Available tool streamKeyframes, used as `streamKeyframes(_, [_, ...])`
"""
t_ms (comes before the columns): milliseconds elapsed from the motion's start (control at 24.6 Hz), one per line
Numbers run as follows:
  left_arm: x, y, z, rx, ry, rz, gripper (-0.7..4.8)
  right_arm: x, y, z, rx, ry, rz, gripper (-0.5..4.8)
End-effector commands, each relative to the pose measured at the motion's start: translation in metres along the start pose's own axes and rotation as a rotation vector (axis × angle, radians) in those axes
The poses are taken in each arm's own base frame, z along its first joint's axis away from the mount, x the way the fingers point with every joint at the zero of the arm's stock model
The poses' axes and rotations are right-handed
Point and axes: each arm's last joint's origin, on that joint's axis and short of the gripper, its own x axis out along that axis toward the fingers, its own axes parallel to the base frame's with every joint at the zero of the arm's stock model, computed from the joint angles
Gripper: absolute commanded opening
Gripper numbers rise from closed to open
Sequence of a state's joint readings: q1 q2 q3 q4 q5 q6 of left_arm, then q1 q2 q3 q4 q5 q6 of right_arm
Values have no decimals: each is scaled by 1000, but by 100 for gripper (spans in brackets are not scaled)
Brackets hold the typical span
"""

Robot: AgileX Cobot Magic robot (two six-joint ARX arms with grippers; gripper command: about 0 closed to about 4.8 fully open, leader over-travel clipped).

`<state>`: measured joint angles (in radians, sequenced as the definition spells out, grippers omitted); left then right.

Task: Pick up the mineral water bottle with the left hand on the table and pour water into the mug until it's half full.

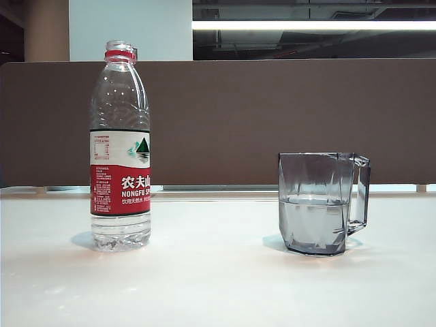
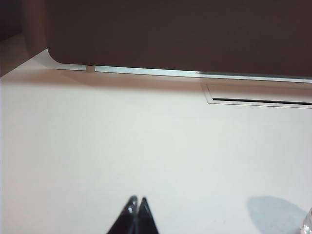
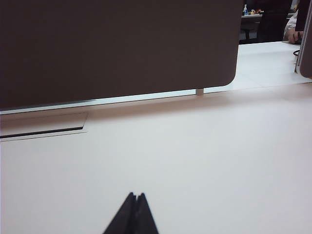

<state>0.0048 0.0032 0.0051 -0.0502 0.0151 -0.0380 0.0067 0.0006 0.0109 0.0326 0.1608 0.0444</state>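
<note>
Nearest the cameras, both claws sit low over the white desk [image 1: 218, 286], well back from the task's things. The left claw [image 2: 137, 201] is clenched, its two dark fingertips pressed together at a point, grasping nothing and touching nothing but air above the bare surface. The right claw [image 3: 136, 196] is likewise clenched tight and empty. Neither arm shows in the exterior view.

Farther out, the mineral water bottle [image 1: 120, 146] stands upright on the desk toward the left, with no cap visible above its red neck ring, though that is hard to be sure of. A sliver of clear plastic and a round shadow at the edge of the left wrist view suggest it stands off to that claw's side, not ahead of it. The mug [image 1: 321, 203] stands upright toward the right, well apart from the bottle, with water already up to about its middle.

The risks, as I judge them: the mug looks about half full, so any further pouring could overshoot the mark. If the bottle is open, a squeeze too hard on its thin wall, or a nudge from a shut claw arriving before it spreads, could topple it and spill water across the desk. The claw would have to open wide first and approach sideways.

Beyond them stands a brown partition [image 1: 272, 116].
</note>
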Motion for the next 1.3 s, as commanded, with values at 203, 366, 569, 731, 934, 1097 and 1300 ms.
streamKeyframes(203, [0,0,2,4,-10,-2,-5,0,3,-1,3,-9,94,-1])
streamKeyframes(366, [0,0,2,4,-10,-2,-5,0,3,-1,3,-9,100,-1])
streamKeyframes(569, [0,0,2,4,-10,-2,-5,0,8,-2,5,-3,144,-1])
streamKeyframes(731, [0,0,2,4,-10,-2,-5,0,7,-2,5,-1,139,-1])
streamKeyframes(934, [0,0,2,4,-10,-2,-5,0,7,-2,4,1,139,-1])
streamKeyframes(1097, [0,0,2,4,-10,-2,-5,0,7,-2,4,1,139,-1])
streamKeyframes(1300, [0,0,2,4,-10,-2,-5,0,7,-2,4,1,143,-1])
